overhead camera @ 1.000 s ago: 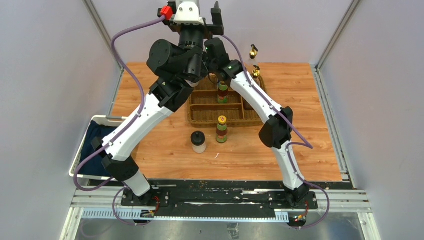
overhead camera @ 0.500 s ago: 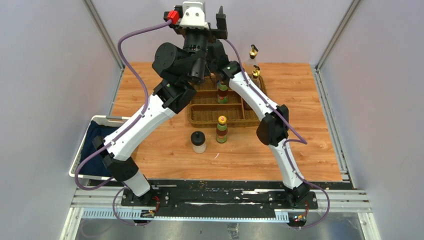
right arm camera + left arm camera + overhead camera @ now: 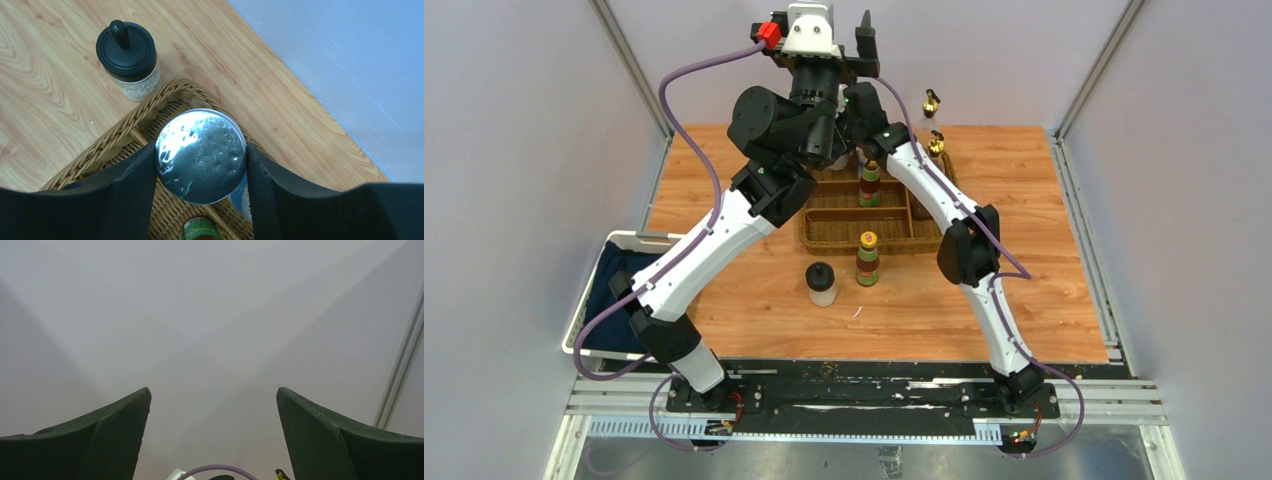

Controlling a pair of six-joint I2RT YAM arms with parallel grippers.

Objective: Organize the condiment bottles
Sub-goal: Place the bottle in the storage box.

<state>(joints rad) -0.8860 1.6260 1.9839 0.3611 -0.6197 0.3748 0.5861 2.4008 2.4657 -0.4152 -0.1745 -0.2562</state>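
Note:
My right gripper (image 3: 200,162) is shut on a silver-lidded shaker (image 3: 201,156) over the far left corner of the wicker tray (image 3: 112,146). In the top view my left arm hides it. A black-lidded jar (image 3: 129,60) stands on the table just beyond that corner. One sauce bottle (image 3: 870,185) stands in the tray (image 3: 864,245); its green top also shows in the right wrist view (image 3: 200,230). Another sauce bottle (image 3: 867,258) and a black-lidded jar (image 3: 821,284) stand on the table in front of the tray. Two gold-spouted cruets (image 3: 931,103) (image 3: 936,143) stand at the back. My left gripper (image 3: 214,400) is open, empty, raised high and facing the back wall.
A white bin (image 3: 592,300) with dark cloth sits at the table's left front edge. The raised left arm (image 3: 774,130) crosses above the tray's far left side. Grey walls enclose the table on three sides.
My left arm has barely moved. My right arm has shifted a little toward the far left corner of the tray, still holding the shaker.

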